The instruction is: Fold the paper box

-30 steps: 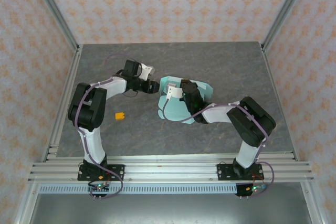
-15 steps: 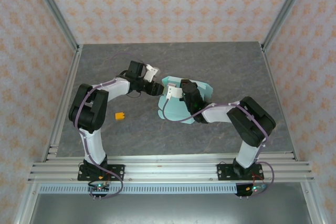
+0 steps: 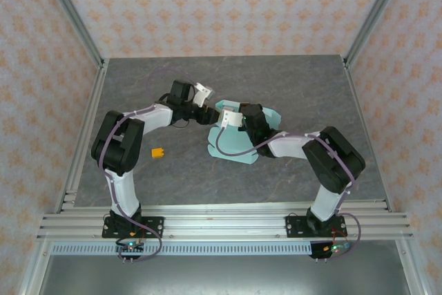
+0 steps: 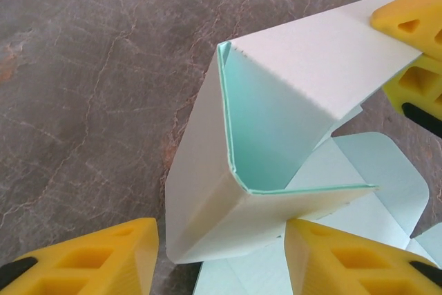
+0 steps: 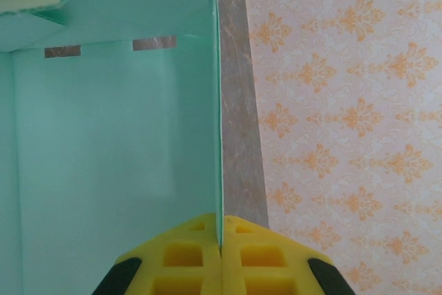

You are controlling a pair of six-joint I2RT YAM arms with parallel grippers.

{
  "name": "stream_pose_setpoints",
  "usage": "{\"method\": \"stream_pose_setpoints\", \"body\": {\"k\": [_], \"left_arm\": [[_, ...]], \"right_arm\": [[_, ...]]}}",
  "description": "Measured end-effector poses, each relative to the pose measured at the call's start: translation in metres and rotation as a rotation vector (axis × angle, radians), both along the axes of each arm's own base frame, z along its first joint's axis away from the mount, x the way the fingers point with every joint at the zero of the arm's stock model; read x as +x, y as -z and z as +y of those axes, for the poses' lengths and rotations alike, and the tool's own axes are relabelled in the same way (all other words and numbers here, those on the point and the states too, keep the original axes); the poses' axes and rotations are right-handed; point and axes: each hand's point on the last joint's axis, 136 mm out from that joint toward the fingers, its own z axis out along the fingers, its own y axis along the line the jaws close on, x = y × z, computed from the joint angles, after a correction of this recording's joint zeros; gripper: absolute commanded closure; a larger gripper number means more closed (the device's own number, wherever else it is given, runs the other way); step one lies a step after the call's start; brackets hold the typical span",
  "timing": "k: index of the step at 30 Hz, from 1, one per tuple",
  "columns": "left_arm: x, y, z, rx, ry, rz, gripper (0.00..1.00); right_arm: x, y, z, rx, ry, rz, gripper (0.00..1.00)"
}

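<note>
The paper box (image 3: 235, 144) is a pale mint sheet, partly folded, lying mid-table. My right gripper (image 3: 243, 112) is shut on the thin edge of an upright panel (image 5: 110, 157); that wall is pinched between its yellow fingers (image 5: 186, 253). In the left wrist view a folded corner of the box (image 4: 276, 101) stands up between my left gripper's (image 4: 221, 246) fingers. The right finger (image 4: 345, 257) touches the card and the left finger (image 4: 90, 257) stands a little off it, so the jaws are open around the corner. The right gripper's fingers (image 4: 411, 32) hold the same panel's far end. My left gripper (image 3: 205, 107) meets the box's left edge.
A tiny orange piece (image 3: 158, 152) lies on the grey table (image 3: 290, 81) left of the box, beside the left arm. Aluminium posts and patterned walls ring the table. Flat rounded flaps (image 4: 387, 170) of the sheet lie beneath the raised corner.
My left gripper has moved right onto the box's raised corner and its jaws have narrowed slightly. The right gripper stayed clamped, barely moving.
</note>
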Motion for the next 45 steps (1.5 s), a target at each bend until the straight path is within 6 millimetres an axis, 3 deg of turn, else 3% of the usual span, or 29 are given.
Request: {"method": "stream_pose_setpoints", "body": {"k": [31,45], "left_arm": [[0.004,0.006,-0.01,-0.006,-0.05,-0.1,0.5],[0.004,0.007,-0.013,0.003,-0.074,-0.094,0.49]], "right_arm": [[0.001,-0.001,0.0,0.009,-0.011,0.059,1.0],[0.002,-0.005,0.003,-0.048,-0.027,-0.01,1.0]]}}
